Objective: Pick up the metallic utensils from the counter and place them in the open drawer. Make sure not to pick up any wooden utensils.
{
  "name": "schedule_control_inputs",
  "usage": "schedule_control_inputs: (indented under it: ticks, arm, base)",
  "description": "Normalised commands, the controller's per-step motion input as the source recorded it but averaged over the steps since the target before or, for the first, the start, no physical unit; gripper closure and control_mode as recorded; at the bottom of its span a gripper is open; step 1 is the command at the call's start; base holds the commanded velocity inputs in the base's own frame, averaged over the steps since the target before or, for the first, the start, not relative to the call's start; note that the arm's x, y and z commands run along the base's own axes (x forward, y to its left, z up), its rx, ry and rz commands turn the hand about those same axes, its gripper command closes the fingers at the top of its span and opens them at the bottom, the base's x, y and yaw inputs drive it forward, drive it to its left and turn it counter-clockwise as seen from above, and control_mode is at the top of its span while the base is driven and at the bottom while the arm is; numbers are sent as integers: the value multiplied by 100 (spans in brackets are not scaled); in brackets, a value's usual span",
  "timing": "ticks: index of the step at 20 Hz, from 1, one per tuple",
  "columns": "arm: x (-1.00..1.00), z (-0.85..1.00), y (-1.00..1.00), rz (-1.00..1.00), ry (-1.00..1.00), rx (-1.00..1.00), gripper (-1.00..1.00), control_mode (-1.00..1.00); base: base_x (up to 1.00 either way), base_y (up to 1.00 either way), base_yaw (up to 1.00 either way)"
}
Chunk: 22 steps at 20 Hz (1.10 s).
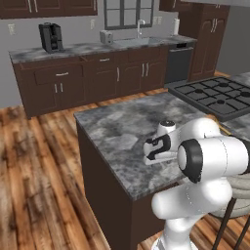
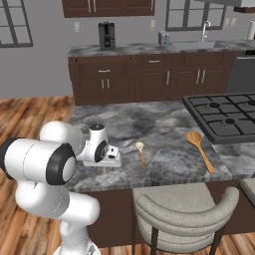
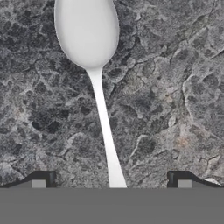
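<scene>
A silver-grey metallic spoon (image 3: 94,65) lies flat on the marbled counter (image 3: 175,87), its round head away from the hand. My gripper (image 3: 111,183) hangs low over the handle end, open, one dark fingertip (image 3: 39,181) on each side and the handle running between them without touching. In the base views the gripper (image 2: 112,160) (image 1: 149,156) sits just above the counter (image 2: 164,119) (image 1: 112,132) near its front edge and covers the spoon. A short tan wooden utensil (image 2: 141,152) lies just right of the hand. The open drawer is out of view.
A larger orange-brown wooden spoon (image 2: 200,148) lies further right, by the black cooktop (image 2: 224,112) (image 1: 215,95). A grey padded chair (image 2: 184,209) stands against the counter's front. Across the wood floor, a back counter carries a coffee machine (image 1: 51,37).
</scene>
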Motion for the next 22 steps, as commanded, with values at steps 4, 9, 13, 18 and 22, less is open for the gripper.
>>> schedule_control_inputs:
  ticks: [4, 9, 13, 18, 22]
  arm:
    - [19, -6, -2, 6, 0, 0, -100, -100]
    - [20, -31, -5, 4, 0, 0, -100, -100]
    - [9, -51, 0, 2, 4, 0, -100, -100]
    - [20, -48, 0, 1, 5, 0, -100, -100]
    - [1, -17, 5, 0, -8, 0, -100, -100]
  base:
    - [0, 0, 0]
    - [0, 0, 0]
    - [0, 0, 0]
    - [0, 0, 0]
    - [0, 0, 0]
